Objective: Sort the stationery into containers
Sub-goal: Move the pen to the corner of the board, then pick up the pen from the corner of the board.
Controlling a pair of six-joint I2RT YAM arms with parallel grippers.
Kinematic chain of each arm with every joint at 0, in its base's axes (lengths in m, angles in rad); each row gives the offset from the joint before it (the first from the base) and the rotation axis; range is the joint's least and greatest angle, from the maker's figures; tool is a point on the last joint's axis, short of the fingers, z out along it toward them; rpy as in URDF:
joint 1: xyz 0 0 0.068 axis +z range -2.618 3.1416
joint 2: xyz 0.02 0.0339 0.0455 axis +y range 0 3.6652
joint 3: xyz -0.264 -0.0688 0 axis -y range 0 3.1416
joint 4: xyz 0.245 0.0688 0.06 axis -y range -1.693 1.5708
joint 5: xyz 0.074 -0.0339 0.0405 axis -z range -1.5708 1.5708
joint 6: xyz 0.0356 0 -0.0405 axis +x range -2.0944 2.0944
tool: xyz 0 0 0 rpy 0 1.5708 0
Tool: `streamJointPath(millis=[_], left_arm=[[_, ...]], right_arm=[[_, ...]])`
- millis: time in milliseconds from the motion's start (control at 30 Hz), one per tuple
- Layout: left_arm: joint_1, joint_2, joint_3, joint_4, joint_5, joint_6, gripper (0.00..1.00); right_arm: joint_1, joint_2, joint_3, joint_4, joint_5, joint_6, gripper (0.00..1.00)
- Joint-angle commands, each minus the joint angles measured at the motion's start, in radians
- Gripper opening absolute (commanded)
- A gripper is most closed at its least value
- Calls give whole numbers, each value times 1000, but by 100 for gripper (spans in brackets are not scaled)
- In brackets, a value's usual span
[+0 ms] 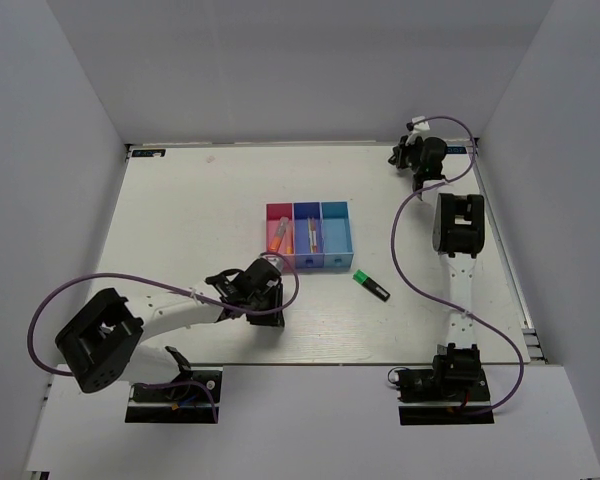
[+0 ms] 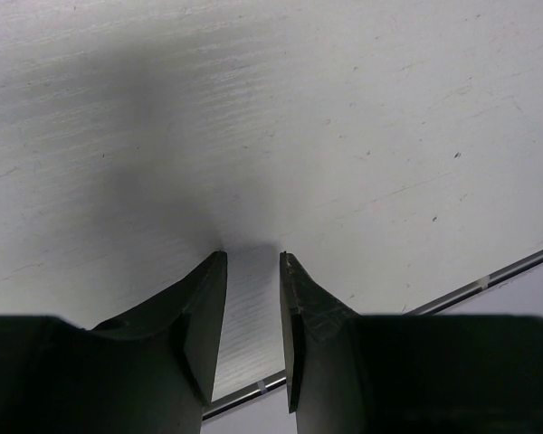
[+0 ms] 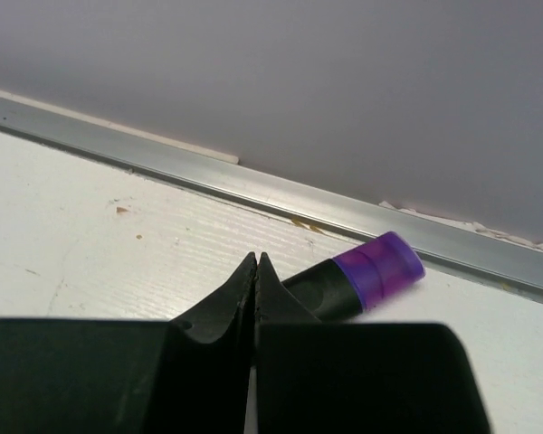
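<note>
Left claw point(image 2: 253, 262): apart, empty, over surface point(image 2: 362, 127). Right claw point(image 3: 256, 267): together, purple-black highlighter point(image 3: 366, 278) just beside it. Green-black highlighter point(image 1: 371, 285): loose, near bins point(image 1: 336, 263).

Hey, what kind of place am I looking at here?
Probably a robotics lab test cell: a white table boxed in by plain walls, a left arm and right arm bolted at its near edge, and a three-bin organizer as a sorting prop.

Three bins point(image 1: 335, 238), several binned items point(image 1: 277, 237), one green highlighter point(image 1: 371, 285), one purple highlighter point(image 3: 380, 271).
</note>
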Motion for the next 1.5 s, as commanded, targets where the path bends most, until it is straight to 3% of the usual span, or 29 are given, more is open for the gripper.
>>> streamJointPath(millis=[0,467,733,833,867,933,967,1000,1067,1167,1467], left_arm=[[-5,-38,-18,-12,-8,-4,41],[-51,-95,-38,-29,-41,-14,41],[-120,-172,-55,-58,-110,-38,41],[-148,-199,-58,-75,-138,-46,41],[-154,-213,-62,-81,-141,-49,41],[-169,-219,-65,-79,-155,-52,41],[-171,-219,-64,-81,-156,-53,41],[-174,-216,-64,-78,-156,-56,41],[-180,-213,-52,-84,-158,-53,41],[-183,-202,-36,-95,-159,-49,41],[-188,-176,-41,-92,-172,-60,41]], right_arm=[[-14,-63,-37,-7,16,-51,0],[-58,-336,-386,-27,19,-88,0],[-92,-519,-587,-136,-4,-92,0],[-106,-618,-676,-75,-55,-103,0],[-106,-646,-664,-81,-65,-123,0],[-102,-660,-568,-389,-44,-141,6],[-97,-608,-309,-511,-47,-155,30],[-95,-576,-213,-735,-59,-148,46],[-97,-446,43,-1020,-58,-125,57],[-92,-364,216,-1099,-20,-75,60],[-28,-324,120,-1061,115,-43,63]])
